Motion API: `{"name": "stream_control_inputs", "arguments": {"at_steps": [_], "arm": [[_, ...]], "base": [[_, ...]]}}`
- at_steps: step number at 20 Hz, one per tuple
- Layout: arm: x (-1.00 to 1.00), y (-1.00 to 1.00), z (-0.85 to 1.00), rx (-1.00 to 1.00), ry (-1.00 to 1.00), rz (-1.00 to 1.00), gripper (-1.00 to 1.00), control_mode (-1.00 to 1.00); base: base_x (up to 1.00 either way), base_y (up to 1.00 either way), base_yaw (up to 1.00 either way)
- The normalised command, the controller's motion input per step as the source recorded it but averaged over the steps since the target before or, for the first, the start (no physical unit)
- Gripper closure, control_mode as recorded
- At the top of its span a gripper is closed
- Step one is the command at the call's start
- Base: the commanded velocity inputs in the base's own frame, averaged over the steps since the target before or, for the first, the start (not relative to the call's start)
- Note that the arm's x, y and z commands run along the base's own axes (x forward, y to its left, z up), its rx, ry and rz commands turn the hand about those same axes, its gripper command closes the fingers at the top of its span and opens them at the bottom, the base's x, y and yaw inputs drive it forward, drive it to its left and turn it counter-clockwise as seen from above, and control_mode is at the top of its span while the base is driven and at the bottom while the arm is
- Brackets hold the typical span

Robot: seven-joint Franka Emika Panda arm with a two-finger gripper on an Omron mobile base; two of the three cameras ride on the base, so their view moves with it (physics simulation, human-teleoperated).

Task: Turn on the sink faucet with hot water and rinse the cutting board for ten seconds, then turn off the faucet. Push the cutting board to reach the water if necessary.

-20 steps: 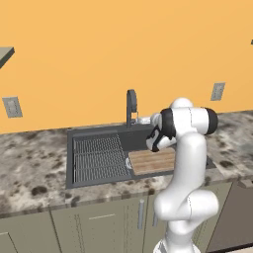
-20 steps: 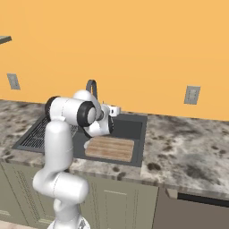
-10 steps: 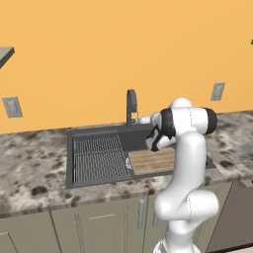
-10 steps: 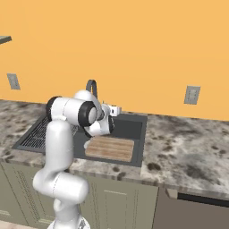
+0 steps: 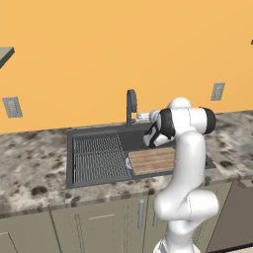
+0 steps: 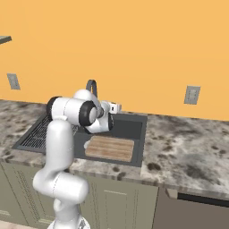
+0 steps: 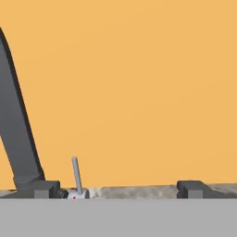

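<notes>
Working left to right in the left base view, we see the speckled worktop (image 5: 34, 168) run up to the thick left rim of the sink (image 5: 69, 163). The ridged drying rack (image 5: 96, 157) fills the left half of the basin. The cutting board (image 5: 152, 160) lies flat in the right half, its left edge just beside the rack and its right end hidden behind our arm. A strip of bare basin floor lies between the board and the back rim.

The sink faucet (image 5: 131, 105) stands at the back rim, about midway along it, spout arching toward the basin. We see no stream under the spout.

Our gripper (image 5: 142, 116) reaches toward the wall just right of the faucet, above the back rim. In the hand view the jaws stand wide apart and hold nothing: the left fingertip (image 7: 45, 189) sits close to the faucet's dark column (image 7: 18, 139), the right one well off to the side. Between them, nearer the left tip, the small lever handle (image 7: 75, 175) stands upright; we cannot tell whether the tip touches it.

From the right base view, the worktop right of the sink is open speckled stone, with a wall outlet (image 6: 192, 95) on the orange wall (image 6: 147, 49) above it.
</notes>
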Motion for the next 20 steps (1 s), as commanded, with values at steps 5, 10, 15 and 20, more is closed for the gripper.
{"name": "stream_control_inputs", "arguments": {"at_steps": [5,10,15,20], "arm": [[0.0,0.0,-0.36,0.01,-0.06,0.0,-1.0,-1.0],[0.0,-0.01,-0.36,0.01,-0.04,0.0,-1.0,-1.0],[0.0,-0.02,-0.28,0.01,-0.04,0.0,-1.0,-1.0],[0.0,0.0,-0.21,0.0,-0.05,0.0,-1.0,-1.0]], "base": [[0.0,0.0,0.0],[0.0,0.0,0.0],[0.0,0.0,0.0],[0.0,0.0,0.0]]}}
